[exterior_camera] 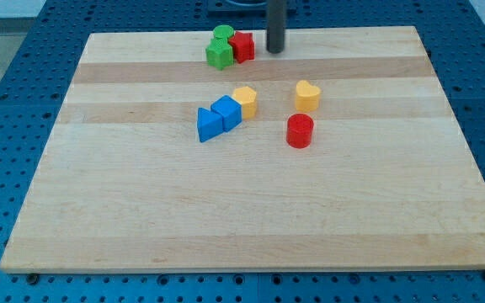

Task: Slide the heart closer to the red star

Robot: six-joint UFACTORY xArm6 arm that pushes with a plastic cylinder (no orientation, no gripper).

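Yellow heart [307, 96] sits right of centre on the board, in the upper half, lying flat with its lobes toward the view's top-right and its narrower end toward the view's bottom-left, so its long axis runs on a slight diagonal; the exact point is hard to make out. Just below it, near but apart, stands the red cylinder [300, 131]. Off to the view's left is a tight row: a yellow block [245, 101], shape unclear, touching the blue cube [226, 112], which touches the blue triangular block [210, 125].

Up at the view's top edge, well apart from the heart, is the red star [242, 46], jammed against a green block [219, 55], with a green cylinder [222, 34] just behind; the three are bunched together.

And here is my tip [274, 50], planted on the board just to the view's right of the red star, close but with a sliver of wood between. It is a plain dark rod, nothing to spread or pinch, touching no block. The heart lies below it and to the right.

The surface is a pale wooden board [226, 219] of glued planks, lying on a blue perforated table [7, 101]. A strip of light floor shows at the top corners.
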